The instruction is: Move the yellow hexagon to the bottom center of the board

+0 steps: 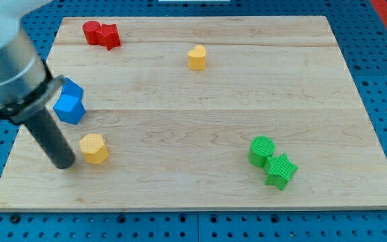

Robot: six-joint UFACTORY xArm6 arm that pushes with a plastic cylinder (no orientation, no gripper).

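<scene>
With no jaws to open or hold, my tip [64,163] sits just left of the yellow hexagon [94,148], which looks light, rigid, and should slide easily on the worktop [200,181] if pushed on its left face.

The scene is brightly and evenly lit, seemingly from overhead, with no harsh glare on the pale wooden board [200,101]. Shadows are soft and short: a faint one lies beneath the yellow hexagon [94,148], and similar small ones hug the green blocks [272,161]. The arm's grey housing [9,64] at the view's upper left is large, close to the lens and blurred, while its dark rod [51,140] looks slightly soft. The board's grain and block edges are reasonably sharp; resolution is modest.
</scene>
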